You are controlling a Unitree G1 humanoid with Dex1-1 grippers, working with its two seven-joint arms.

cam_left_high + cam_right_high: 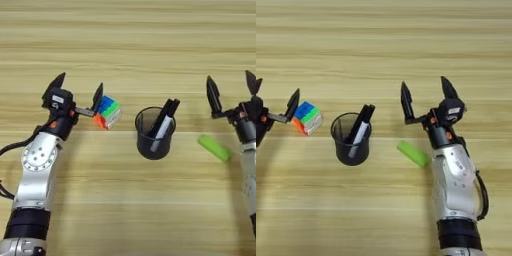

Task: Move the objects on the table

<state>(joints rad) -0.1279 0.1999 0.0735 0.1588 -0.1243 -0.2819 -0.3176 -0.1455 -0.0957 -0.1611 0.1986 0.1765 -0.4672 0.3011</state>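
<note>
Marker [162, 122] in cup [155, 141], cube [107, 112] beside

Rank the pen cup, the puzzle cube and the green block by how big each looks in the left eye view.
1. Black mesh pen cup, clearly the largest.
2 and 3. Puzzle cube and lime-green block: too alike to rank. The block looks longer but slimmer, the cube more compact.

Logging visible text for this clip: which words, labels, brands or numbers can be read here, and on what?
None can be read.
Left and right grippers: a small white label on each black housing, too blurred to read.
Puzzle cube, marker, pen cup, lime-green block: no print visible.
</note>
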